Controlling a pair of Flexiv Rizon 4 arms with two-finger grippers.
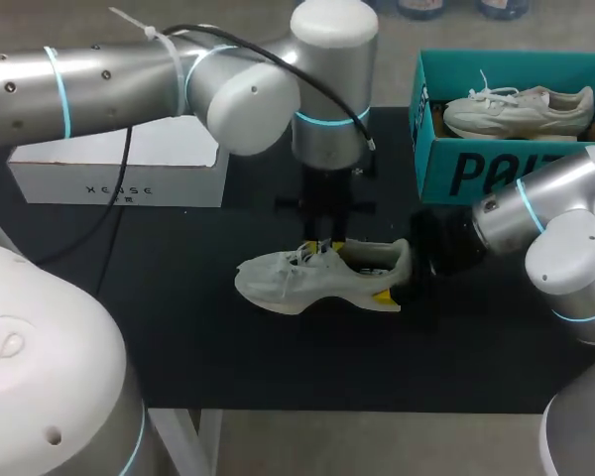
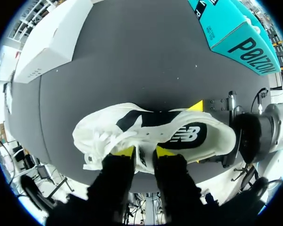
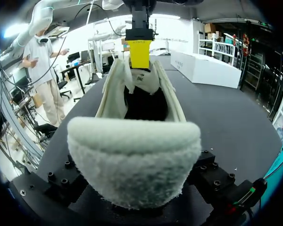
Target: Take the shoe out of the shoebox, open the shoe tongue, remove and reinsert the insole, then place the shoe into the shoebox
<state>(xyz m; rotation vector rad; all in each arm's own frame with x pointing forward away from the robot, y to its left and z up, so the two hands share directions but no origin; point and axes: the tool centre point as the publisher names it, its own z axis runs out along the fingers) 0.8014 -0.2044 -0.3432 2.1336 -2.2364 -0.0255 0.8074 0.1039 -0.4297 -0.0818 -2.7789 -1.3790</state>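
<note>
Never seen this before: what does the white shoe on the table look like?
The shoe is an off-white trainer with white laces, a dark logo on its side and a fleecy heel collar. It stands upright on its sole on the black table. The left gripper is open above its tongue; the right gripper clamps its heel.

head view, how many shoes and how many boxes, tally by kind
boxes: 2, the teal shoebox and the white box
shoes: 2, the shoe on the table and the boxed shoe inside the teal shoebox
total: 4
</note>
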